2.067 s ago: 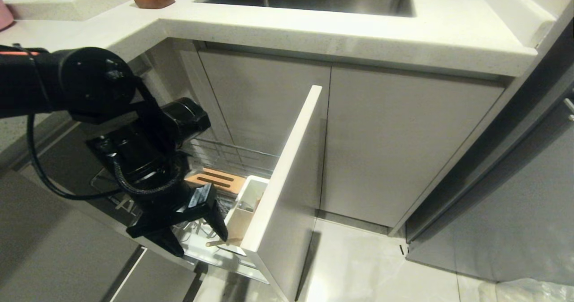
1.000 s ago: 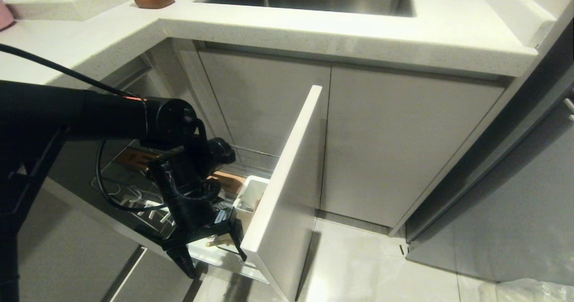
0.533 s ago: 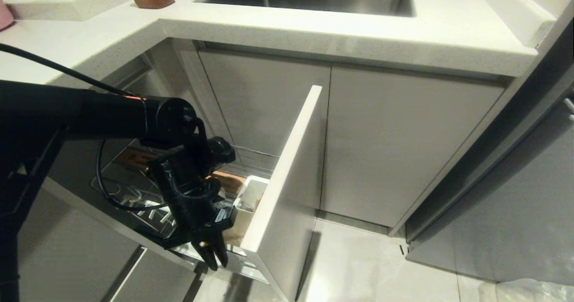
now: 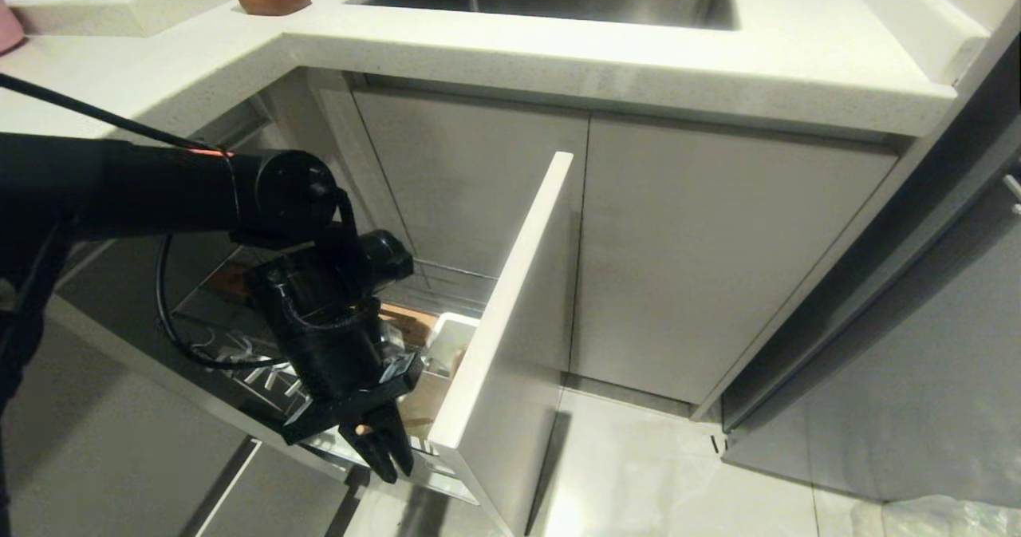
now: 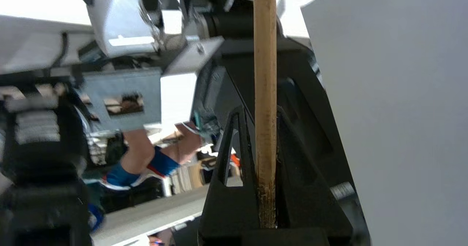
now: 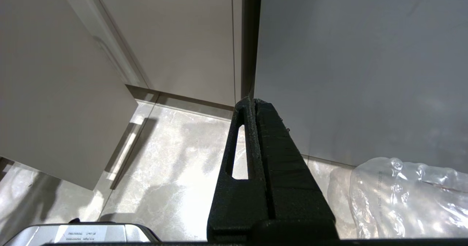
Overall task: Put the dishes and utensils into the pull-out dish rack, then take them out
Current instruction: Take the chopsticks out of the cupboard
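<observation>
Chopstick gripped at the utensil box, unloading apparently under way

Wood shows between the black fingers of the left end effector (image 4: 383, 445), which is clamped on a long thin light-wood chopstick (image 5: 265, 103); from the wrist, the stick runs straight out from the closed fingers. From the head, that end effector hangs at the front corner of the pull-out chrome wire dish rack (image 4: 431, 282), just beside its white plastic utensil box (image 4: 448, 341) and behind the flat pale-grey front panel (image 4: 510, 321). A slotted light-wood strip (image 4: 403, 321) lies in the rack behind the arm. Only one chopstick is held.

Neither the light-blue plate nor the cream bowl shows anywhere, and the metal spoon cannot be made out. With the rack drawn open and a chopstick in the grip beside the box, this is probably the unloading half; carrying the chopstick up to the pale speckled stone counter (image 4: 606, 66) would be left, then any remaining utensils.

The right end effector (image 6: 252, 103) hangs parked over the floor, fingers together and holding nothing.
</observation>
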